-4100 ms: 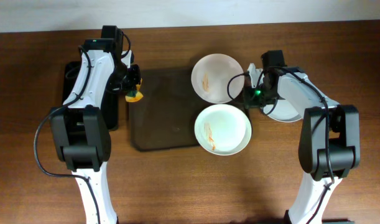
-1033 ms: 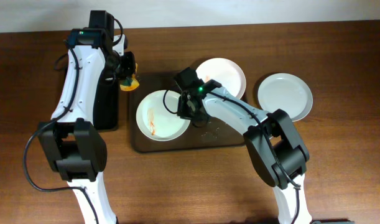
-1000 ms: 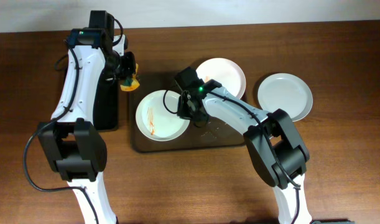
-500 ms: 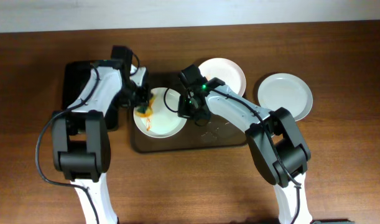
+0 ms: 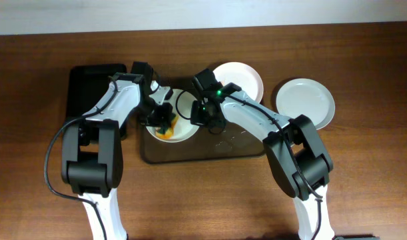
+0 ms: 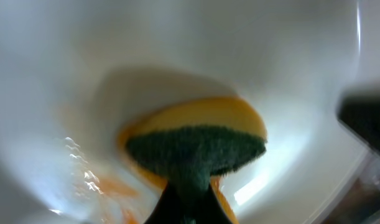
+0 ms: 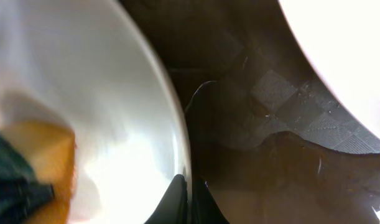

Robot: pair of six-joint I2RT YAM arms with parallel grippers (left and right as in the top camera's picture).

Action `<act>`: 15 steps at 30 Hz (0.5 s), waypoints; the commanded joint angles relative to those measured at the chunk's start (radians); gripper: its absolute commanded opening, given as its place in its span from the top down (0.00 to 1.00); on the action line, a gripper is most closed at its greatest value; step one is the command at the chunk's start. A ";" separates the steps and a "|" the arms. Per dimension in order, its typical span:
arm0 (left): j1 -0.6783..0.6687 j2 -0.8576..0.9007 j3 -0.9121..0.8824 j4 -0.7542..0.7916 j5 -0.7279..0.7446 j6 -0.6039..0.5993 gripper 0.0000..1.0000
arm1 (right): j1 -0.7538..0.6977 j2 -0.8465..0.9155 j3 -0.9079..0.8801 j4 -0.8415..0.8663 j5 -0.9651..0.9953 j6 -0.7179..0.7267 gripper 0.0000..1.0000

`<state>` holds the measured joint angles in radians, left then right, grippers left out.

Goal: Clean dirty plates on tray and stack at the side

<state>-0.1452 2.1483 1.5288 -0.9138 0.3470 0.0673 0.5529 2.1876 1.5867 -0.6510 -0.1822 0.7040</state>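
While the left tool (image 5: 160, 117) pinches the yellow-green sponge (image 5: 166, 130) against the smeared plate (image 5: 184, 131) on the dark tray (image 5: 240, 143), the right tool (image 5: 202, 117) is clamped on its rim; hard scrubbing could twist the plate free, or smear sauce onto the tray.

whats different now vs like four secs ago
The right hand took hold of the lower smeared plate by its right rim and dragged it leftward across the tray. The left hand, gripping the sponge, swung right and down into that plate. The other smeared plate, the plate on the table and the tray stayed put.
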 commanded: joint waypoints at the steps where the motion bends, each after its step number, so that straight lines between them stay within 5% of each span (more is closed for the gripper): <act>1: 0.019 -0.004 -0.026 0.190 -0.350 -0.045 0.99 | -0.004 0.027 0.006 -0.013 0.002 -0.016 0.96; 6: 0.009 -0.004 -0.134 0.283 -0.449 -0.182 0.99 | -0.004 0.027 0.006 -0.014 0.002 -0.016 0.96; 10: -0.007 -0.012 -0.140 0.071 -0.319 -0.180 1.00 | -0.004 0.027 0.006 -0.014 0.002 -0.016 0.96; 15: -0.010 -0.011 -0.141 -0.005 0.157 0.402 0.99 | -0.004 0.027 0.006 -0.012 0.002 -0.016 0.96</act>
<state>-0.1375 2.0773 1.4422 -0.8768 0.1902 0.0956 0.5522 2.1887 1.5875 -0.6662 -0.1970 0.6796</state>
